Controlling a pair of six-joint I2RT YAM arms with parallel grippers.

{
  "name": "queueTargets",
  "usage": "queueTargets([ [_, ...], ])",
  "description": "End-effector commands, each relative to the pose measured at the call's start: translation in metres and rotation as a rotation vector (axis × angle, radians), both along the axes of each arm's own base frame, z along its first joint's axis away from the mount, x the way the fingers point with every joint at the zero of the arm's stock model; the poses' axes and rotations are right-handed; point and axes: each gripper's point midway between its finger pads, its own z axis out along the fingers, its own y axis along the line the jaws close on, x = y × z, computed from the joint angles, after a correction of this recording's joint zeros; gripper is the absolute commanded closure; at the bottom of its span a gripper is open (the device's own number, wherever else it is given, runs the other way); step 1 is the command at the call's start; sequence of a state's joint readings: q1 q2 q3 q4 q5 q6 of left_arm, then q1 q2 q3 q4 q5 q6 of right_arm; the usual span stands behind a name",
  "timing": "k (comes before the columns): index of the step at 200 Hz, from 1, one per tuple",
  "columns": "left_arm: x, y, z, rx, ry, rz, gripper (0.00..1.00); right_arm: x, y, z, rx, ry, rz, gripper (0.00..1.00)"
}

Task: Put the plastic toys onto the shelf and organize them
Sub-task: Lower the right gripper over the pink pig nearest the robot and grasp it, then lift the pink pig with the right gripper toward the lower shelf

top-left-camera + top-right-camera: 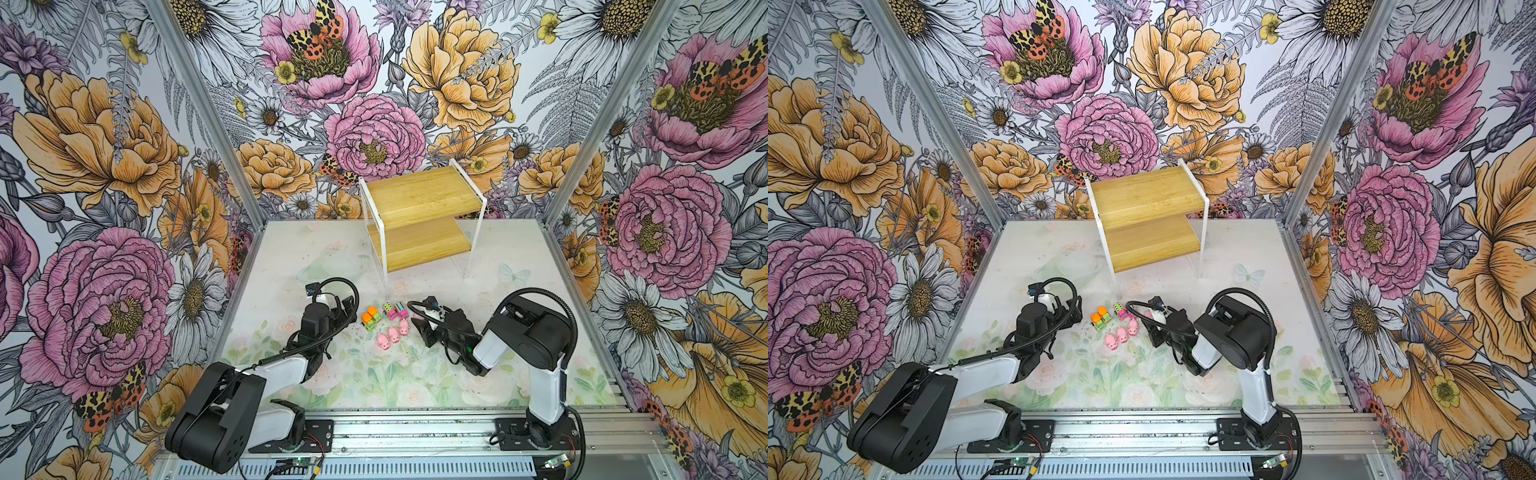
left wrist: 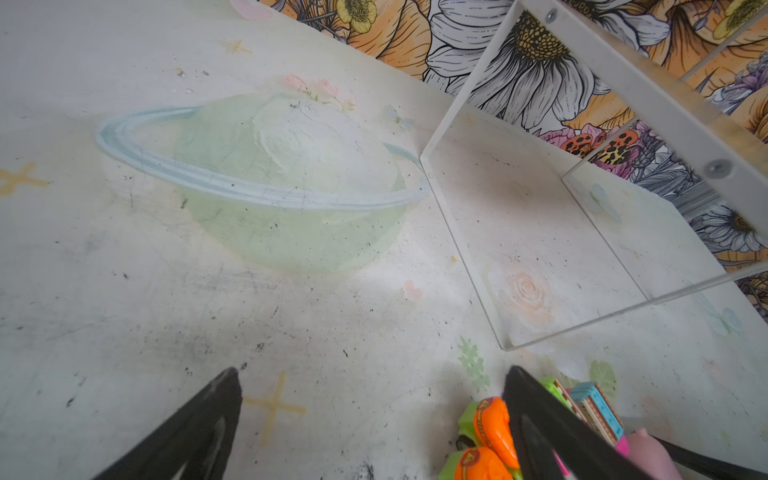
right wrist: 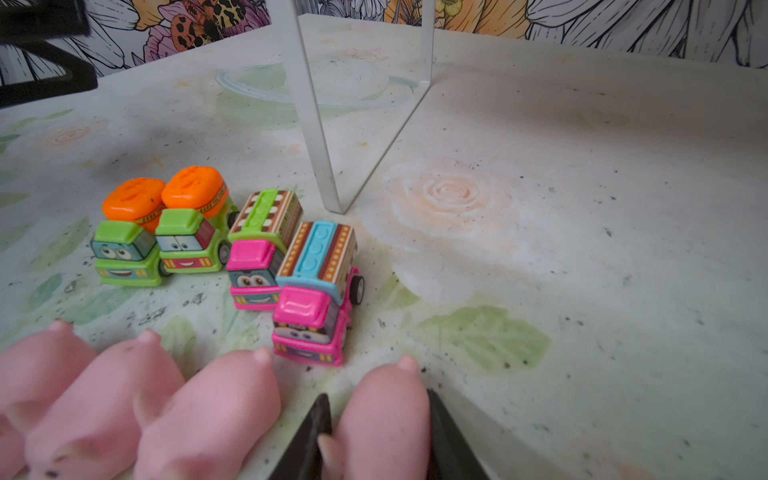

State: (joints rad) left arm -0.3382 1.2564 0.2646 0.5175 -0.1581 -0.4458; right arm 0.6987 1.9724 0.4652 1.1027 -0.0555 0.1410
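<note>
The shelf point(image 1: 419, 189) point(image 1: 1148, 195) stands at the back of the table with both bamboo boards bare. The plastic toys sit in a cluster in front of it: two orange-and-green trucks point(image 1: 371, 318) point(image 3: 133, 232), two pink trucks point(image 1: 395, 309) point(image 3: 316, 286) and a row of pink pigs point(image 1: 392, 334) point(image 3: 208, 415). In the right wrist view my right gripper point(image 3: 376, 397) is shut on the end pig point(image 3: 382, 432), one finger against each side. In both top views that pig is hidden under the right gripper point(image 1: 417, 324). My left gripper point(image 2: 374, 415) point(image 1: 349, 309) is open on the table, the orange trucks point(image 2: 494, 428) beside one finger.
The shelf's thin white frame legs point(image 3: 311, 124) point(image 2: 465, 257) stand on the table just behind the trucks. Flowered walls close in the left, right and back. An aluminium rail point(image 1: 415, 432) with both arm bases runs along the front edge.
</note>
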Motion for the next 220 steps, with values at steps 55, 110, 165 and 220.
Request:
queueTargets([
  [55, 0.001, 0.002, 0.013, 0.014, -0.018, -0.005, 0.01, -0.007, -0.010, 0.055, 0.128, 0.019, 0.061, 0.67],
  [110, 0.002, -0.001, 0.023, 0.016, -0.020, -0.044, 0.01, 0.003, -0.031, 0.168, 0.059, -0.050, 0.105, 0.66],
  [165, -0.003, 0.005, 0.024, 0.012, -0.025, -0.036, 0.01, 0.035, -0.062, 0.251, 0.072, -0.106, 0.046, 0.64],
  [220, -0.006, 0.014, 0.025, 0.007, -0.030, -0.015, 0.01, 0.089, -0.086, 0.232, 0.073, -0.077, -0.052, 0.65],
])
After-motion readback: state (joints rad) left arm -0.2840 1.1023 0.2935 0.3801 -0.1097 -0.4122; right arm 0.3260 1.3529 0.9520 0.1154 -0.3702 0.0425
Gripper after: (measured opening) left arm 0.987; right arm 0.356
